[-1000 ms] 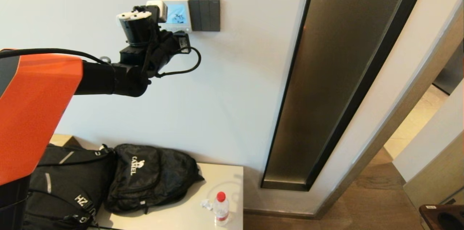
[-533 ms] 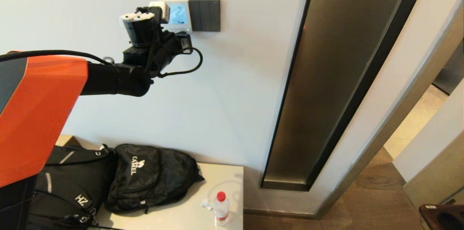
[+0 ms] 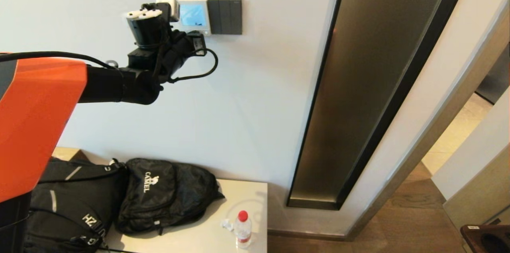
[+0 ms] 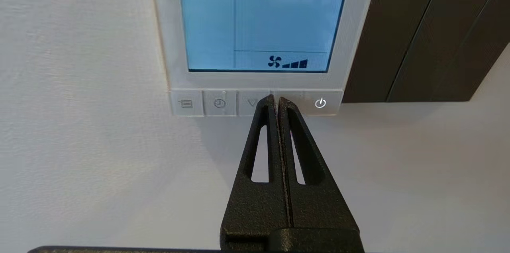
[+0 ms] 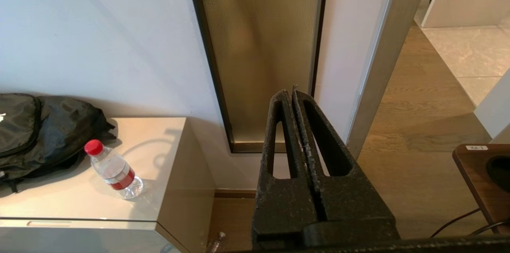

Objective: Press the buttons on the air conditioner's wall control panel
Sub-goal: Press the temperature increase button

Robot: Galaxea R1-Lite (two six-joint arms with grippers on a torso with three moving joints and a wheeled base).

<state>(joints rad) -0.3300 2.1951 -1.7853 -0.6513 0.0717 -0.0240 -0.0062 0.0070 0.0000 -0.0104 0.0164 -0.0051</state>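
Note:
The white wall control panel (image 3: pixel 193 14) has a lit blue screen (image 4: pixel 261 18) that shows only a fan icon with bars. Its row of small white buttons (image 4: pixel 219 103) runs along its lower edge: menu, clock, down arrow (image 4: pixel 250 103) and power (image 4: pixel 320 103). My left gripper (image 4: pixel 276 99) is shut. Its tips rest on the key between the down arrow and power keys and hide it. In the head view the left gripper (image 3: pixel 192 36) is at the panel's lower edge. My right gripper (image 5: pixel 292 93) is shut and empty, parked low, out of the head view.
A dark grey three-rocker switch plate (image 3: pixel 225 16) adjoins the panel on the right. Below stands a beige cabinet (image 3: pixel 207 237) with black backpacks (image 3: pixel 159 195) and a water bottle (image 3: pixel 242 229). A tall bronze glass panel (image 3: pixel 358 85) is to the right.
My left arm shifted a little right, then back left and up at the panel. The screen showed digits one second ago; now it shows none.

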